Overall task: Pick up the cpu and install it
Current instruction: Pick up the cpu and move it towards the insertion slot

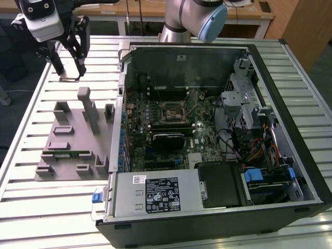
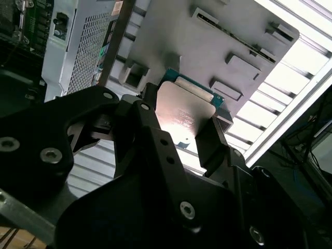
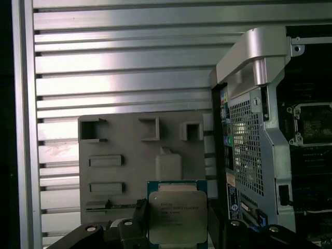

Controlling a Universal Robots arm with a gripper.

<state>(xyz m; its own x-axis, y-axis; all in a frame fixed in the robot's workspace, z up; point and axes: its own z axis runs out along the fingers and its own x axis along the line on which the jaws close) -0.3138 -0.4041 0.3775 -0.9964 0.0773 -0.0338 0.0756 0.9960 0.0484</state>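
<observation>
Claw [image 1: 69,74] clamps cpu [image 3: 178,217]; grey fixture [image 1: 67,150] nearby.

cpu [image 3: 177,217] in hand [image 1: 70,71]; tray [image 1: 67,155] beside case [image 1: 298,104]

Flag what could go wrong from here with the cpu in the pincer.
1. The pincer holds the cpu by its edges alone; a jolt could tilt or drop it.
2. The open case's side wall stands between it and the motherboard socket; a low path might clip it.

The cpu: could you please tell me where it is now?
In both wrist views the cpu sits in the pincer, which hangs at the exterior view's left, beyond the grey fixture plate.
</observation>
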